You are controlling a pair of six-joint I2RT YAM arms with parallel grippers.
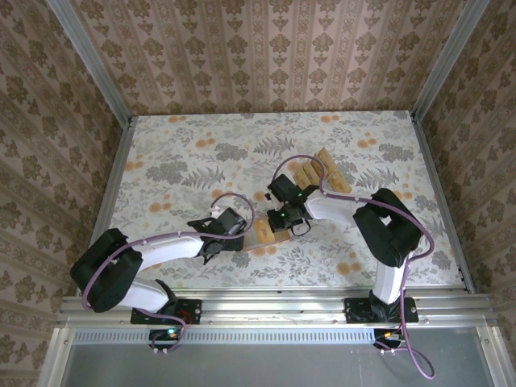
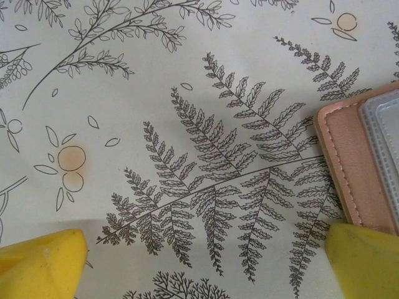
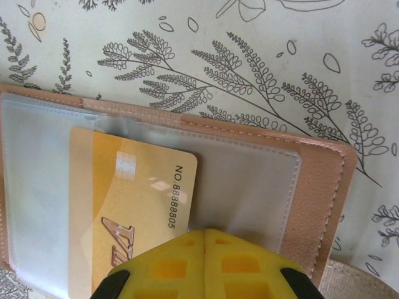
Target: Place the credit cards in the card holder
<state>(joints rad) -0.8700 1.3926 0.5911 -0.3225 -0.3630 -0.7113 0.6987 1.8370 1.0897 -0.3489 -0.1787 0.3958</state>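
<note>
- While the card holder (image 1: 270, 235) lies open by the tabletop's (image 1: 161, 153) near edge, one credit card (image 3: 143, 199) sits partly under its clear sleeve (image 3: 249, 180).
- Right gripper (image 3: 204, 246): fingers pressed together over that card.
- Left gripper (image 2: 202, 268): spread wide beside the holder.
- More credit cards (image 1: 326, 173): farther back, rightward.

Both were glossy white with chunky black joints, left arm (image 1: 165, 246) and right arm (image 1: 332, 208) alike, purple cables (image 1: 300, 157) looping off them. Left tool (image 2: 202, 265) and right tool (image 3: 206, 261) had bright yellow fingers, the right's with square recesses.
</note>
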